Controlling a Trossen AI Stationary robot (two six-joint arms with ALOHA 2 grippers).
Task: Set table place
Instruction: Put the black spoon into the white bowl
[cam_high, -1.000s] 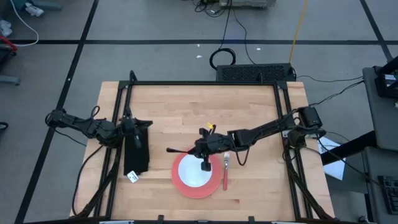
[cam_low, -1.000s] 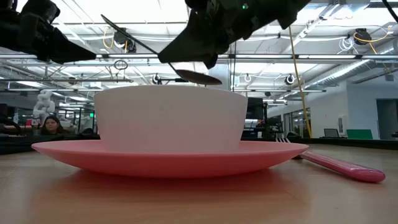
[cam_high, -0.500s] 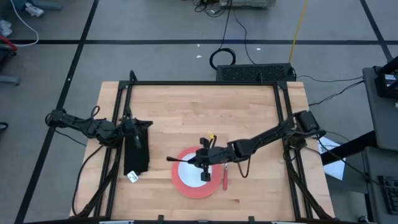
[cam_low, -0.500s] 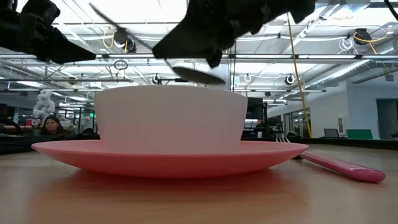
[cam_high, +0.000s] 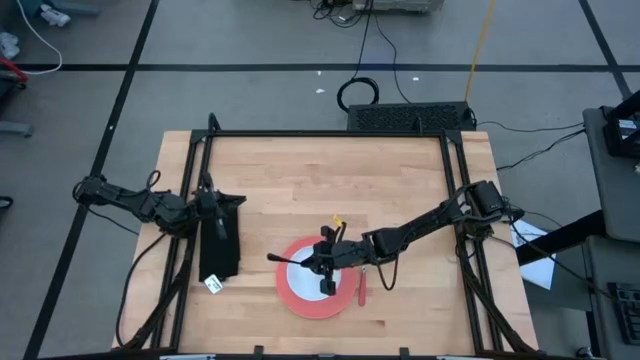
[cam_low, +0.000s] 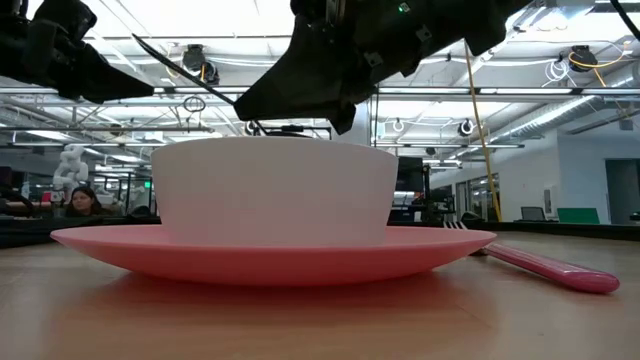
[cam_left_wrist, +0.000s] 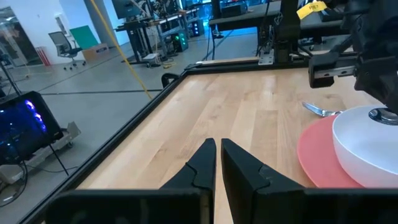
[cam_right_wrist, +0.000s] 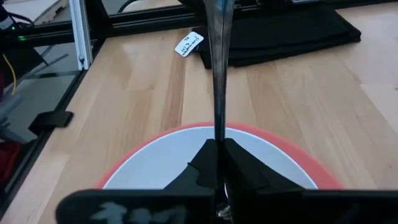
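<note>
While the low view looks level across the desk (cam_low: 120, 320), we see nearest us a pink plate (cam_low: 270, 255) carrying a white bowl (cam_low: 275, 190), with a pink-handled fork (cam_low: 545, 268) lying on the wood just beside the plate at about three o'clock. Above the bowl hangs the right end effector (cam_low: 300, 95), clenched on a dark spoon (cam_low: 185, 68) whose handle slants up toward ten o'clock; the spoon's head sits at the bowl's rim.

From overhead, we find the plate (cam_high: 315, 280) in the near middle of the desk (cam_high: 330, 180), the right end effector (cam_high: 322, 262) above the bowl (cam_high: 312, 272), and the spoon handle (cam_high: 285, 258) pointing out toward nine o'clock. The fork (cam_high: 361, 288) lies at the plate's three o'clock edge. In the right wrist view the fingers close on the spoon (cam_right_wrist: 217, 81) over the bowl (cam_right_wrist: 155, 168).

Farther out at nine o'clock, the left end effector (cam_high: 205, 205) rests over a black cloth (cam_high: 222, 240) with a white tag (cam_high: 212, 285) near it; its fingers (cam_left_wrist: 202, 165) stand almost closed, holding nothing. Beyond the desk, a person (cam_low: 82, 203) shows in the room.
</note>
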